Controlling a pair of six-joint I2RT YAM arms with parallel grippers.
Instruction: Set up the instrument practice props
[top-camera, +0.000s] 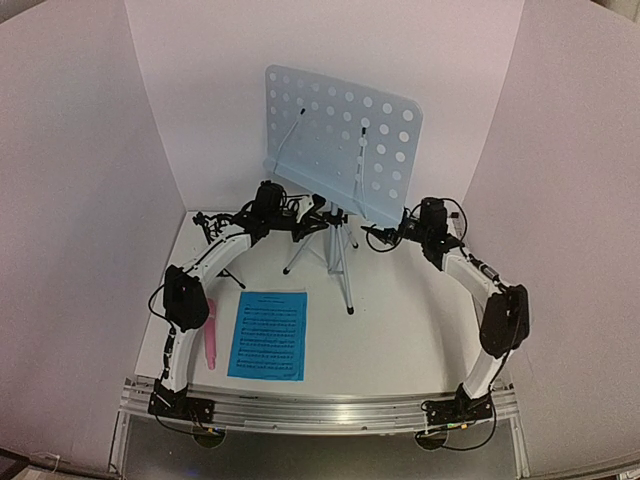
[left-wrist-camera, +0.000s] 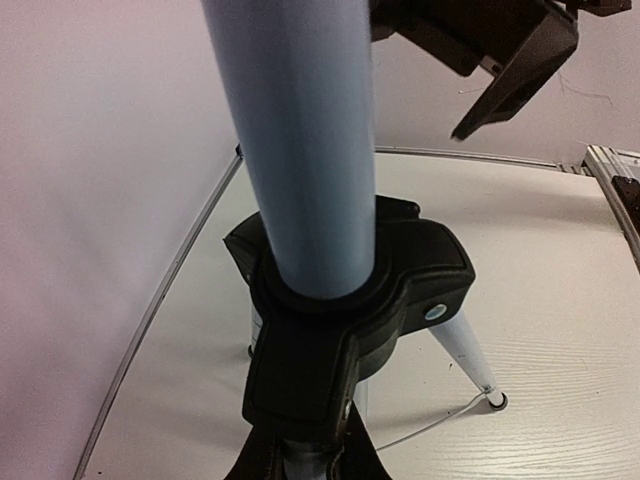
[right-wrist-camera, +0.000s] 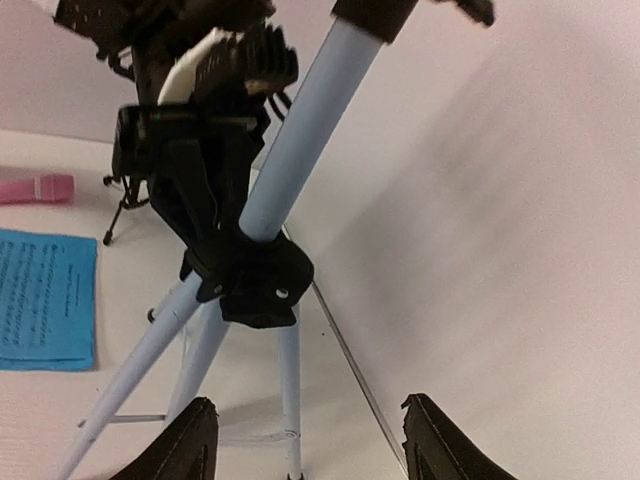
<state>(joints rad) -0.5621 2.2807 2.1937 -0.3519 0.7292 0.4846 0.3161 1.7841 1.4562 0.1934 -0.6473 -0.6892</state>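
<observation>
Pale-blue stand (top-camera: 345, 140) rises upright at the back middle of the table (top-camera: 410, 330), with its perforated desk tilted and its three legs spread. The left gripper (top-camera: 315, 218) is clamped on the top of one of the stand's legs (left-wrist-camera: 300, 150), right at the black hub (left-wrist-camera: 350, 300) where the legs meet. In the left wrist view the top of that leg fills the space between the jaws. The right wrist view shows the left arm's black fingers reaching down to the hub beside the pole.

The right gripper (top-camera: 380, 238) hangs on the other side of the stand, near the pole but apart from it. Its jaws are spread wide, and its fingers (right-wrist-camera: 185, 445) grip and touch nothing. Between them only the legs and the table show, further off.

The blue sheet (top-camera: 268, 335) lies flat on the table in front of the stand, towards the left arm. The pink mic (top-camera: 212, 338) lies just beside the sheet's left edge, apart from it and partly under the left arm. The small black tripod (right-wrist-camera: 125, 195) stands at the back left of the table, behind the left arm and well apart from both grippers.
</observation>
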